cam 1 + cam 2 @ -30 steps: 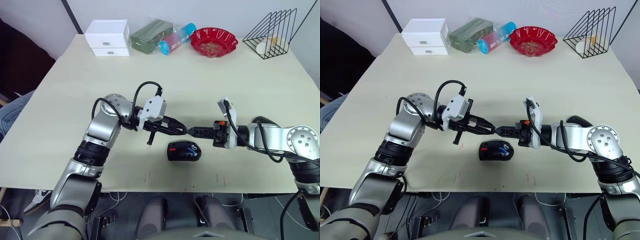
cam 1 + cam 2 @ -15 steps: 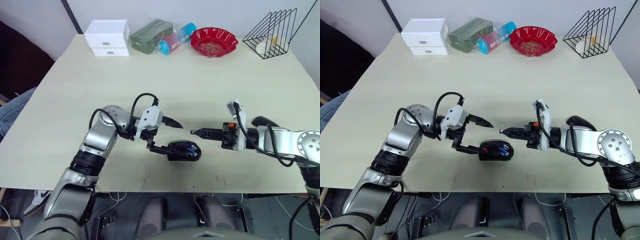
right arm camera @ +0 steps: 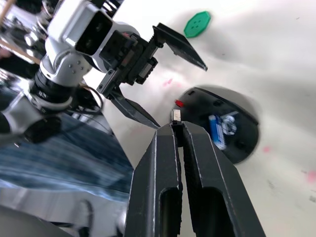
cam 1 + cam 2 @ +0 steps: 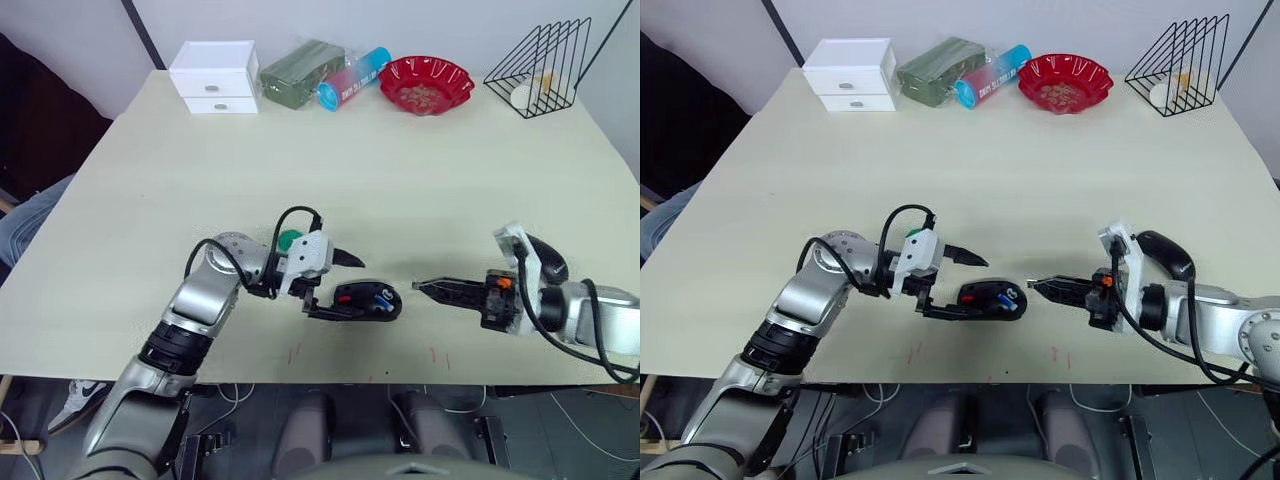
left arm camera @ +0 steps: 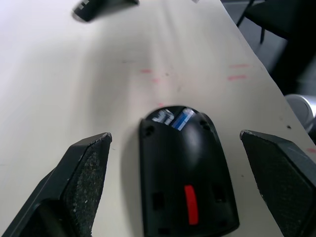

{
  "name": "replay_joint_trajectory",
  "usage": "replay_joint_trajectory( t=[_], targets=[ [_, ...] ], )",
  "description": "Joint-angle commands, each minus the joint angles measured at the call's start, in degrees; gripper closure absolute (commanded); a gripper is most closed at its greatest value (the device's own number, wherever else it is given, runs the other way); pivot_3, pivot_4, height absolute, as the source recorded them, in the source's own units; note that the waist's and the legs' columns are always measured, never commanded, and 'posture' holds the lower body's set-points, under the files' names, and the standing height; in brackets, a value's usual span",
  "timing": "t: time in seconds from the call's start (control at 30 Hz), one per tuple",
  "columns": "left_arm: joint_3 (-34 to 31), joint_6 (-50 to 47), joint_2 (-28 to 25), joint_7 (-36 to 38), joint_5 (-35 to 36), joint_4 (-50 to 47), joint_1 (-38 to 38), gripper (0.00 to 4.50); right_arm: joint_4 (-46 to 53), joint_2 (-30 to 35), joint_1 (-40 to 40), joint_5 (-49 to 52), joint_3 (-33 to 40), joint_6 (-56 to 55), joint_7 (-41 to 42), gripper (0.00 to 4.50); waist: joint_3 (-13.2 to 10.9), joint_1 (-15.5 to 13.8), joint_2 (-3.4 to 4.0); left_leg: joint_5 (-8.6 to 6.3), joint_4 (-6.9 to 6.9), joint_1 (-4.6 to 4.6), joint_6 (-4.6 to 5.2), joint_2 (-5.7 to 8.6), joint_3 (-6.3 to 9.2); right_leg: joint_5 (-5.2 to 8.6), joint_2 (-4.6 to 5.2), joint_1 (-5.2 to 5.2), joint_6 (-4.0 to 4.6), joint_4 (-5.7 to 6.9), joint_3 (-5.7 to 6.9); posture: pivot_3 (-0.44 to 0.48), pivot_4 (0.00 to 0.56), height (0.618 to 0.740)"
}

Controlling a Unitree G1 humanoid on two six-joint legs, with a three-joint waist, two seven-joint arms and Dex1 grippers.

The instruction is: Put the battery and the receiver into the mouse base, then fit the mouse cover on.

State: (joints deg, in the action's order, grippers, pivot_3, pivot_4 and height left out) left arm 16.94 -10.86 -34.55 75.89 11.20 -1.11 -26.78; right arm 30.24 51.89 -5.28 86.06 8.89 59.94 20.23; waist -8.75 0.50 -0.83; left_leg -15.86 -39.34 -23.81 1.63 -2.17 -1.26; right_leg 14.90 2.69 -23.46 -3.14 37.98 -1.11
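Observation:
The black mouse base point(image 4: 368, 300) lies open on the table near the front edge, and the blue battery point(image 5: 180, 118) is seated in its bay. My left gripper point(image 4: 353, 288) stands open, with one finger point(image 5: 86, 170) on either side of the base. My right gripper point(image 4: 420, 287) is to the right of the base and clear of it. It is shut on the tiny pale receiver point(image 3: 176, 115) at its fingertips. The glossy black mouse cover point(image 4: 1167, 252) lies behind my right forearm, partly hidden.
A green round disc point(image 4: 290, 240) lies just behind my left wrist. Along the far edge stand a white drawer box point(image 4: 215, 75), a green packet point(image 4: 300, 70), a blue-pink tube point(image 4: 355, 76), a red bowl point(image 4: 427, 83) and a black wire rack point(image 4: 540, 62).
The two grippers met tip to tip above the base, then parted. The left gripper opened and came down around the mouse base. The right gripper drew back to the right, still shut.

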Motion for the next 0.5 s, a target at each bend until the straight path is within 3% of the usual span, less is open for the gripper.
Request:
replay_joint_trajectory(
  t=[0.03, 0.5],
  targets=[
    [1.1, 2.4, 0.5, -0.7, -1.5, 0.7, -0.5, 0.06, 2.6, 1.3, 1.5, -3.9, 2.6, -1.8, 4.5, 4.50, 0.0, 0.0, -0.01, 0.00, 0.00, 0.00, 0.00, 0.00, 0.00, 0.00, 0.00, 0.00, 0.00, 0.00, 0.00, 0.000, 0.150, 0.740],
    [3.5, 3.1, 3.8, -3.8, -5.7, 5.8, -1.3, 0.06, 3.5, -0.2, 3.5, -13.2, 3.1, -5.2, 8.8, 4.50, 0.0, -0.1, -0.01, 0.00, -0.01, 0.02, 0.00, 0.03, 0.01, 0.00, 0.00, 0.01, -0.01, 0.03, 0.00, 0.000, 0.150, 0.740]
  ],
)
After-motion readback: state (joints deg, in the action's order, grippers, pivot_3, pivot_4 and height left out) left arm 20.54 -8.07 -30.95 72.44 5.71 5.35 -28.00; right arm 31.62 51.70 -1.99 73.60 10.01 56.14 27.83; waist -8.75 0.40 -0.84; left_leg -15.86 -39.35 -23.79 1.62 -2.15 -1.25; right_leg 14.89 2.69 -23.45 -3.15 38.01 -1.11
